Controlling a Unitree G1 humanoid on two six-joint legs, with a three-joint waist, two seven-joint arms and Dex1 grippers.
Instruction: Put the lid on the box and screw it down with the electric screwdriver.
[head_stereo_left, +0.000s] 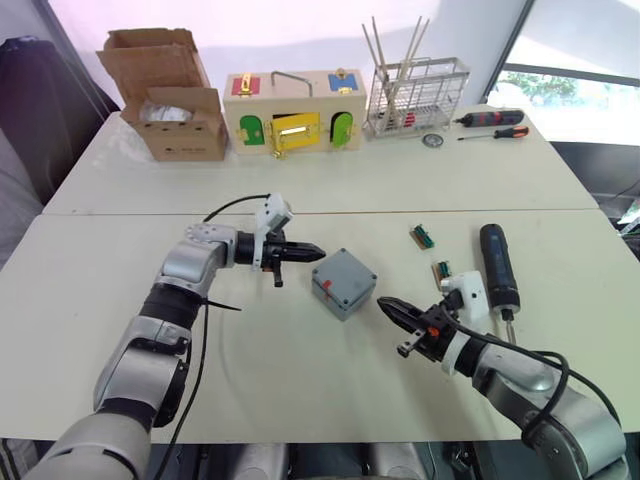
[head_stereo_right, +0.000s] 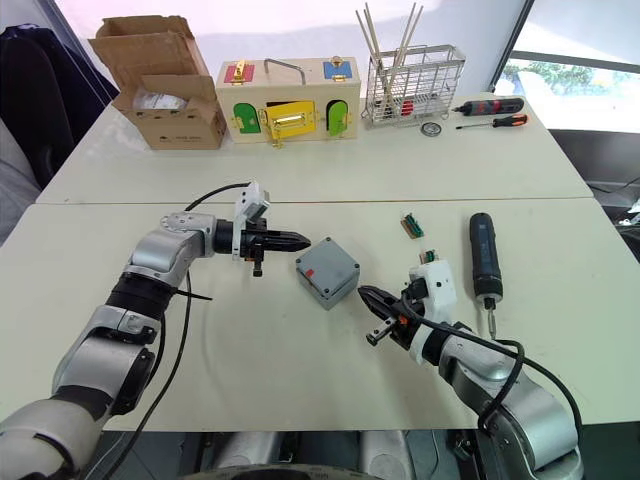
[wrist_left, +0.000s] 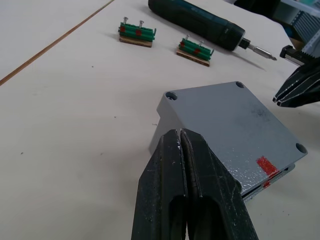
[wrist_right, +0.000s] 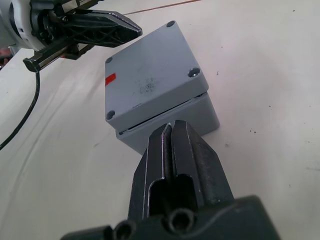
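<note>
The grey box (head_stereo_left: 343, 283) sits mid-table with the lid (wrist_right: 150, 75) resting on top of it, a red mark near one corner. My left gripper (head_stereo_left: 316, 253) is shut and empty, its tip just left of the box, slightly above its near corner. Below and to the right of the box, my right gripper (head_stereo_left: 389, 309) is shut and empty, pointing at its side, a short gap away. The black electric screwdriver (head_stereo_left: 497, 264) lies flat on the table right of the box, metal bit toward me.
Two small green terminal blocks (head_stereo_left: 421, 236) (head_stereo_left: 441, 269) lie between box and screwdriver. Along the far edge stand a cardboard box (head_stereo_left: 172, 95), a wooden latch box (head_stereo_left: 293, 110), a wire rack (head_stereo_left: 417, 96) and red-and-black hand screwdrivers (head_stereo_left: 492, 120). A table seam (head_stereo_left: 400, 211) runs across.
</note>
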